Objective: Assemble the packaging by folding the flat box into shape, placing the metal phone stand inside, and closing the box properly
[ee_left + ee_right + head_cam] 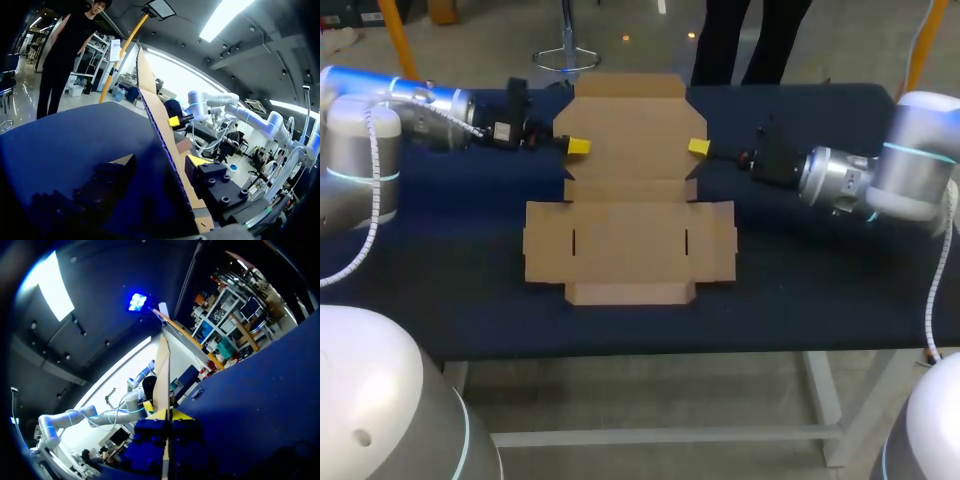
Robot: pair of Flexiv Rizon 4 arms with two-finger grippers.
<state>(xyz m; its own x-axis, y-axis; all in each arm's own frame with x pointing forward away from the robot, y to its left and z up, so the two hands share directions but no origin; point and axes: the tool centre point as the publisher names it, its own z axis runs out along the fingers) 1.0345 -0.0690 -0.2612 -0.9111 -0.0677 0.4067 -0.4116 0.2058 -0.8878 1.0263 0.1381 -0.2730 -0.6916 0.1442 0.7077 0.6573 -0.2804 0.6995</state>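
Head view: flat box (630,225) lies mid-tabletop (820,270) near the far edge, the right gripper (698,147) clamped on its far panel's right edge; the left gripper (578,146) is still closing on the opposite edge. Uneven pull could skew or tear the card, I judge; no print on it is readable

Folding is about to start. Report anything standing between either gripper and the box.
Nothing visible does. The left gripper is at the left edge of the box, and the right gripper clamps its right edge. The phone stand is not in view.
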